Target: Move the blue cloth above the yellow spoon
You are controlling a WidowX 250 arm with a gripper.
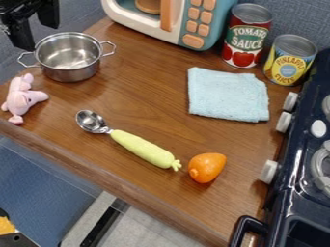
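The move looks to be at its very start, with nothing of it done as far as can be judged. The blue cloth (pixel 226 95) lies flat on the desk (pixel 132 103), toward the right of the view, just in front of the red can (pixel 245 36) and the yellow can (pixel 289 60) and a little left of the stove (pixel 309 144). The yellow spoon (pixel 143 148) rests lower and to the left, its metal bowl pointing up and left, its handle end just beside an orange toy (pixel 207 168). The cloth is already farther up the view than the spoon, but off to the right, so what seems left is the whole job: grasp it, carry it left, and lay it down directly above the spoon, on the bare wood right of the pot (pixel 67 57). The pincer (pixel 38 37) hangs at the upper left, near the pot and well apart from the cloth, its fingers spread and nothing between them. As for the cloth itself, it is pale blue, with a soft, towel-like nap, folded into a rough square; layered edges show along its right side, the corners are somewhat rounded, and its top is nearly smooth, with slight dimples.
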